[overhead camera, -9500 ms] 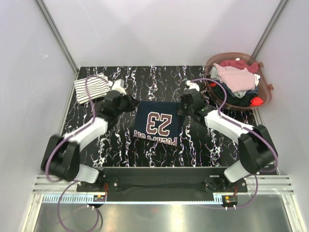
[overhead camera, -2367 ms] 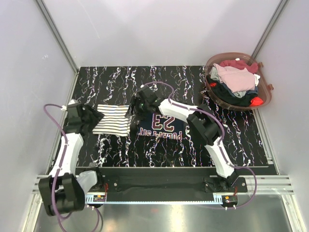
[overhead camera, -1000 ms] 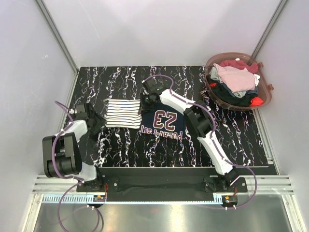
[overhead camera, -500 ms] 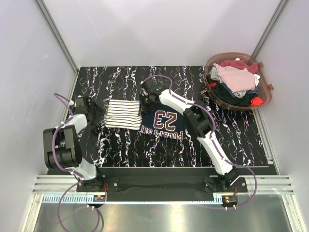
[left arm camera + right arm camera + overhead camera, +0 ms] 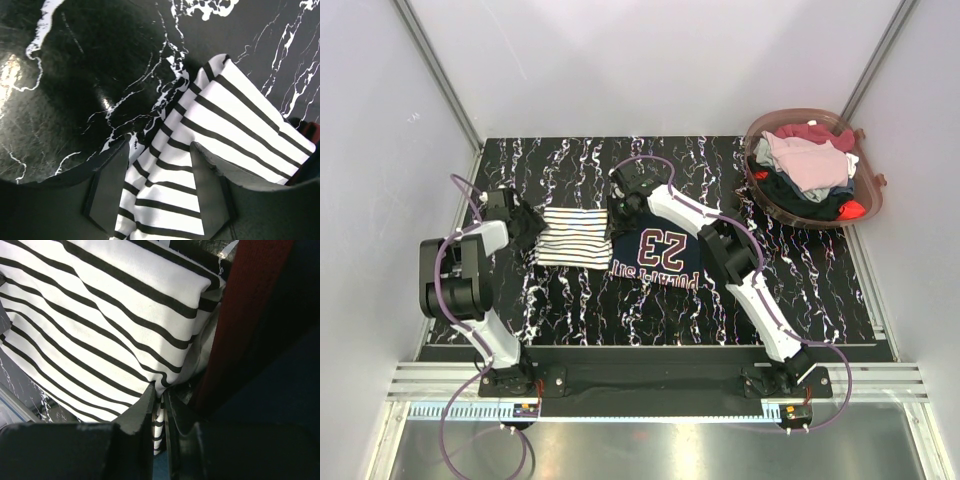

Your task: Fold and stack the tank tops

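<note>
Right gripper: nearly closed, fingertips clamped on a thin fold at the right edge of the striped tank top, right beside the red-trimmed edge of the navy tank top. Left gripper: jaws apart, fingers straddling the opposite, left edge of the same top, low over the table; nothing pinched there as far as the wrist view shows.

Striped tank top: folded to a small rectangle, flat on the table left of centre, touching or just overlapping the navy one. Navy tank top: folded at the centre, number face up. More clothes heaped in the basket at the far right corner, well apart.

Probable step: moving the striped bundle over onto the navy one. Stack not yet made.

Possible trouble from here:
- Lifting on the right pinch alone: probably lets the free layers hang and undoes the fold.
- Closing the left jaws this low: may catch only the top layer, so the bundle peels apart on the way up.
- A right pinch this close to the red trim: may snag the navy cloth and drag or rumple its fold.
- A thin bite on soft cloth: may slip out mid-carry and drop the bundle crooked.
</note>
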Robot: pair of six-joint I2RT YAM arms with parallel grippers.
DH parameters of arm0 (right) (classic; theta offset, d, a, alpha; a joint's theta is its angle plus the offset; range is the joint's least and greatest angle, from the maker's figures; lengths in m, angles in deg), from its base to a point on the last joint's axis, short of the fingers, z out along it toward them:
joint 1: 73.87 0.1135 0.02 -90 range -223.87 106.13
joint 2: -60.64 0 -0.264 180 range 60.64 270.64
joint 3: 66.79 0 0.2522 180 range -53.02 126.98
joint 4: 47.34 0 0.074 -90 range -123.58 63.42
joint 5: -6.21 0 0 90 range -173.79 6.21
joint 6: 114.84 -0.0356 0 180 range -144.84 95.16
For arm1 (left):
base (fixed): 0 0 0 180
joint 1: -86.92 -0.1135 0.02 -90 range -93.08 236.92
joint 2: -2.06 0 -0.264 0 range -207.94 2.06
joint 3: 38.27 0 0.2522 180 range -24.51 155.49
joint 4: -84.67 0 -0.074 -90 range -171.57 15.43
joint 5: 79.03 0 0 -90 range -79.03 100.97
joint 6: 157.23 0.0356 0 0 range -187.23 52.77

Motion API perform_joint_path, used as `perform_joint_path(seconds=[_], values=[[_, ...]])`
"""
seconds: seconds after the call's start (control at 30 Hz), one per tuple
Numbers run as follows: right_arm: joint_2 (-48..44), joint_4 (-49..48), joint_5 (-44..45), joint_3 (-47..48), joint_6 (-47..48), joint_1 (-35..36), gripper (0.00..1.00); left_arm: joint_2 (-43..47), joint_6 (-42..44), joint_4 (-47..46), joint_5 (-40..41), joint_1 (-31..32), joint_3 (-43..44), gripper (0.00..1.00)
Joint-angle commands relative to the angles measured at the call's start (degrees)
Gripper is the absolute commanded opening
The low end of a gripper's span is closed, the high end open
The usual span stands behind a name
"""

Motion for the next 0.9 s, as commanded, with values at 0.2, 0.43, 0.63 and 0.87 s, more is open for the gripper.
perform_joint_path(seconds=[0.2,0.43,0.63,0.87], values=[[0.59,1.27,-0.19,2.42,0.56,1.1,0.17,-1.26,1.32,3.86,3.01,2.52,-0.03,0.34],[0.68,-0.14,-0.19,3.47,-0.67,1.71,0.16,0.68,0.36,1.22,0.82,3.48,-2.07,0.0],[-0.55,-0.39,1.48,7.52,-1.63,3.64,0.0,6.54,-0.26,2.18,1.96,4.28,-2.41,0.0],[-5.91,-2.69,2.54,4.1,-2.69,4.26,0.0,15.87,-1.05,6.23,3.73,6.21,-2.24,0.0]])
